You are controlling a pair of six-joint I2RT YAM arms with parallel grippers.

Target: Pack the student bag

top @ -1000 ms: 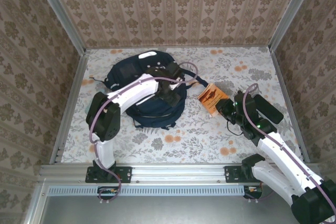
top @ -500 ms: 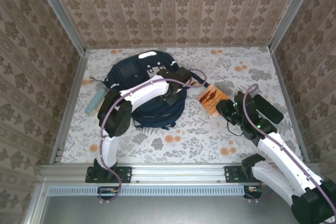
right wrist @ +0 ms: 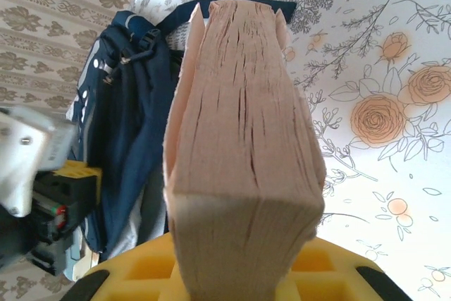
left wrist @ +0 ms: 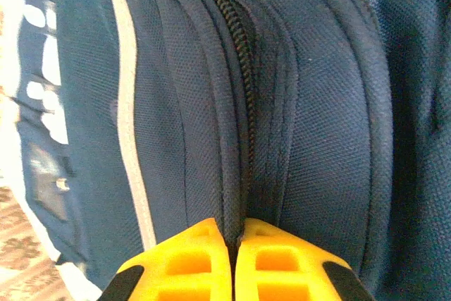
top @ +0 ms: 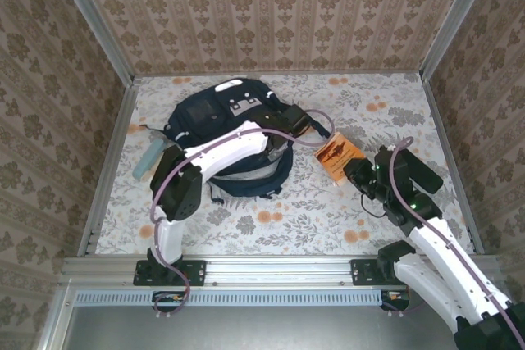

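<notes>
The student bag (top: pixel 215 117), a navy backpack with thin white stripes, lies at the back left of the table. My left gripper (top: pixel 280 134) is over its right side. In the left wrist view the yellow fingers (left wrist: pixel 187 262) of the left gripper (left wrist: pixel 235 236) are shut on a ridge of the bag's fabric (left wrist: pixel 232 146) beside the zip (left wrist: pixel 243 68). My right gripper (top: pixel 355 170) is shut on a thick orange-covered book (top: pixel 338 153), just right of the bag. The right wrist view shows the book's page edge (right wrist: pixel 243 139) standing between the pads of the right gripper (right wrist: pixel 239 262), with the bag (right wrist: pixel 127 125) behind it.
A pale teal cylinder (top: pixel 148 159) lies left of the bag near the left wall. Patterned walls close the table on three sides. Floral tablecloth (top: pixel 328 219) stretches between the bag and the near rail.
My left gripper has shut on the bag's fabric by the zip and shifted right over the bag. The right gripper with the book has moved slightly right.
</notes>
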